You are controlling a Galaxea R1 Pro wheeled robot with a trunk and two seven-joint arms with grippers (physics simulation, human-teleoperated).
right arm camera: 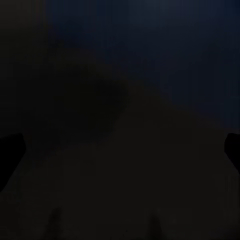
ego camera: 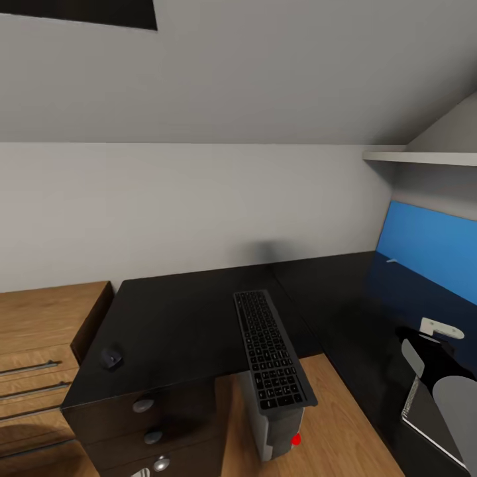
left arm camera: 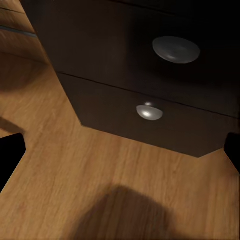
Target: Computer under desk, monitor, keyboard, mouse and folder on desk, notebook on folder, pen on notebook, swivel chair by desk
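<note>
Across the front edge of the glossy black L-shaped desk [ego camera: 179,318], the slim silver-grey keyboard with dark keys [ego camera: 270,349] is lying, overhanging the light-grey tower computer [ego camera: 275,427]. Near the desk's left edge the small black mouse [ego camera: 111,358] is sitting. Both hands' fingertips are showing wide apart, far from either.

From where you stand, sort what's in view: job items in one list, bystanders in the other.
Job items:
keyboard, overhanging the desk edge above the computer
mouse, near the desk's left edge
computer, on the floor
desk
folder, grey, at the right

Bystanders:
wooden chest of drawers
wall shelf
</note>
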